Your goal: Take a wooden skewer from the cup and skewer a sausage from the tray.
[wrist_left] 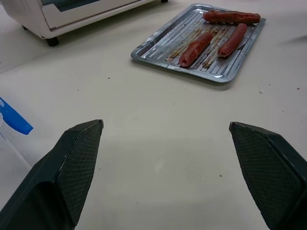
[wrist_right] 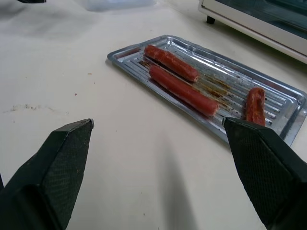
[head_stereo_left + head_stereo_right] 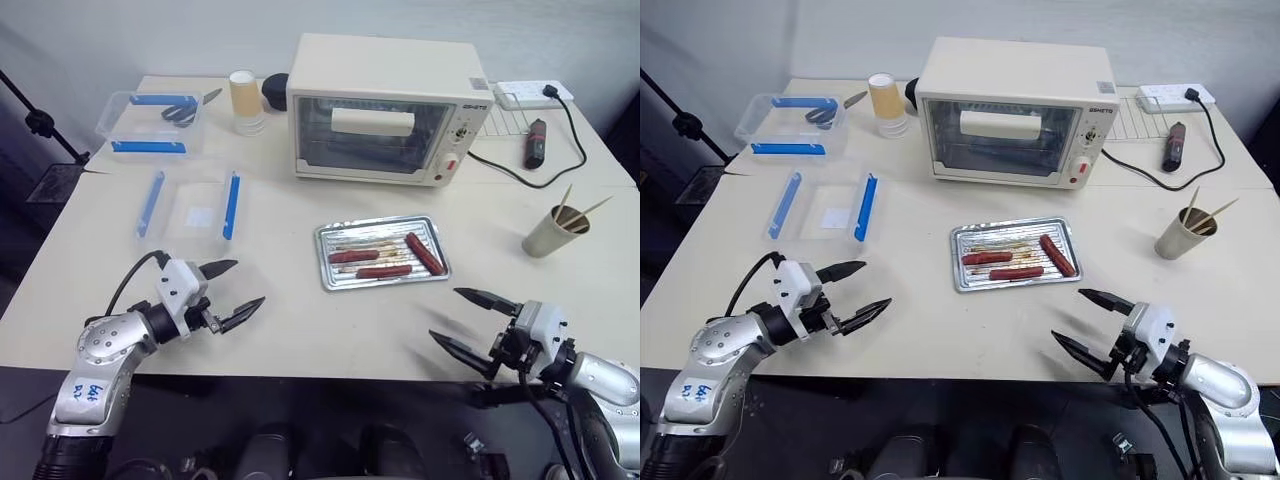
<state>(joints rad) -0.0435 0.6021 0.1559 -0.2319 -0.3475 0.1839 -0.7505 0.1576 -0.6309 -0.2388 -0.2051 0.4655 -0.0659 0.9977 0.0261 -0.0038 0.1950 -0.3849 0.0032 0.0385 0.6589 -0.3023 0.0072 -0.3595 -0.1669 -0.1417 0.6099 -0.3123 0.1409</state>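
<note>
Table [image 3: 300, 330] surface is pale beige, matte and lightly speckled; a plain light wall is seen behind it. At the left edge, the left gripper [image 3: 228, 292] is held just above the table with its fingers spread wide and nothing between them; blue handwriting on a label on that arm cannot be read. Two clear plastic boxes [image 3: 188, 205] with blue clips are noted beyond it. A cream toaster oven [image 3: 385, 110] stands at the back centre; its brand lettering is too small to read. The tray [image 3: 335, 277] lies in front of the oven, holding three sausages [image 3: 382, 271]. The right gripper [image 3: 463, 320] is likewise open and empty. At the far right, the cup [image 3: 545, 235] holds the wooden skewers [image 3: 590, 211], untouched.
</note>
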